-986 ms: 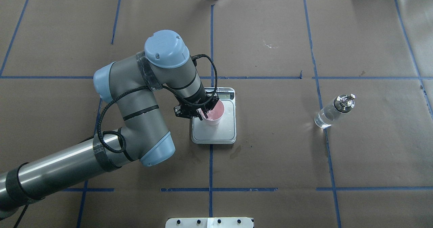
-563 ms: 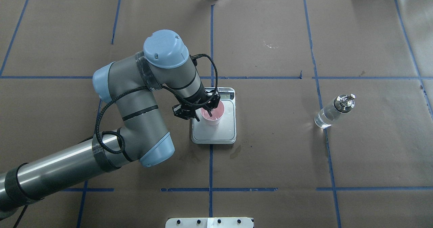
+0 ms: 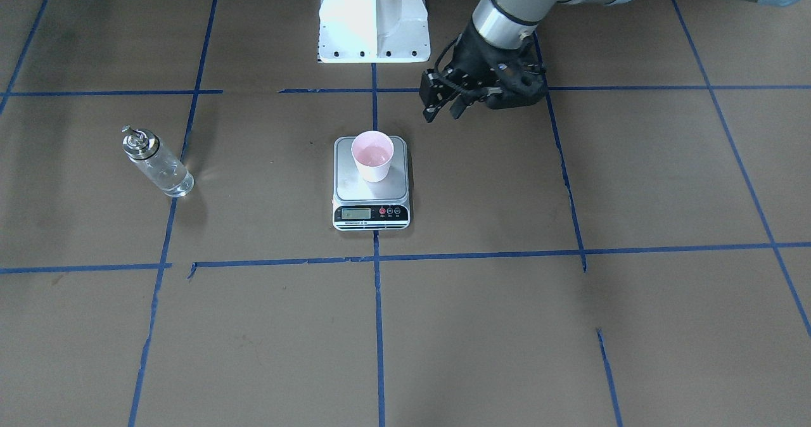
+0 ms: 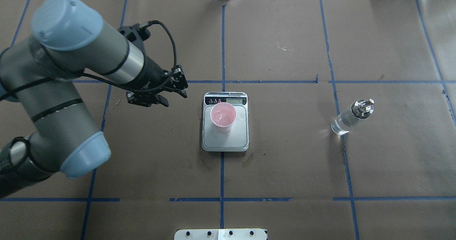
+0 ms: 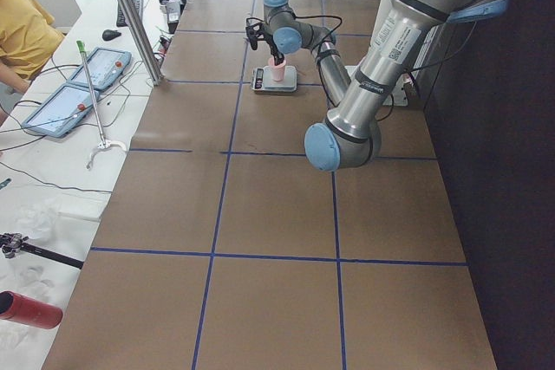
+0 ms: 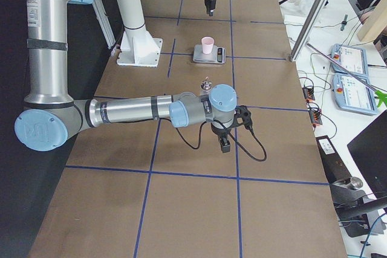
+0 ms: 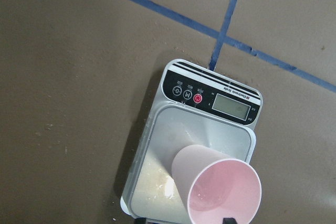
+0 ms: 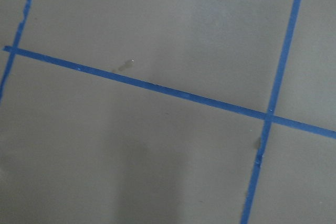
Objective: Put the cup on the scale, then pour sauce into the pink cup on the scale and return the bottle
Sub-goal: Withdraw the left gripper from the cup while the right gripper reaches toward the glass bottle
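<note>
I see the pink cup standing upright on the steel platform of the scale. My left arm's fingers are spread apart, holding nothing, and hover near the scale on its left. The bottle stands on the tabletop well apart to the right; the right arm's fingers are wide open.

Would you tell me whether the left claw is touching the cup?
Apart. The overhead view shows the left claw off beside the scale, with bare brown paper between it and the cup standing on the platform.
</note>
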`<state>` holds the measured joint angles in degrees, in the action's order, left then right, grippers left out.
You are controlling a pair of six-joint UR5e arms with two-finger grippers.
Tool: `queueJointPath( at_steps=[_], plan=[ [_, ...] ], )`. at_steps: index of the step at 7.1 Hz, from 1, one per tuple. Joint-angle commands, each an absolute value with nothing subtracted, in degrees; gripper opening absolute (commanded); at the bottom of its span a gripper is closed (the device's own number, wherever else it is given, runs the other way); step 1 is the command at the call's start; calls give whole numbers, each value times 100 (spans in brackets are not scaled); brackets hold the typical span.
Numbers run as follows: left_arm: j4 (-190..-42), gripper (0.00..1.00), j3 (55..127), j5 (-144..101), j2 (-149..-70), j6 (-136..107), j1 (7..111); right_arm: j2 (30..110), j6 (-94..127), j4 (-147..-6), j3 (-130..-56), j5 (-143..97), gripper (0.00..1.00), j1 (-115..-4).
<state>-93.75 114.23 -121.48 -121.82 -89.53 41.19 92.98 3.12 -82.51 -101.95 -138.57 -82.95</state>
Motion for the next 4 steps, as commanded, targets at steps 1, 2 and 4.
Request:
queueJointPath(
  at_steps=[1,2,4],
  plan=[
    [-9141,58,11891,-12146,-11962,-8842,4342,9334,1498,-8253,-11096,-14001,100,-7790],
    [-9141,58,11892,-12146,-11953,-8842,4342,9334,2269,-8244,-11597,-13957,100,-7282],
    [-9141,58,11892,-12094,-11953,-8842,4359,9369,4316,-7416,-12110,-13800,100,-6455]
  ],
)
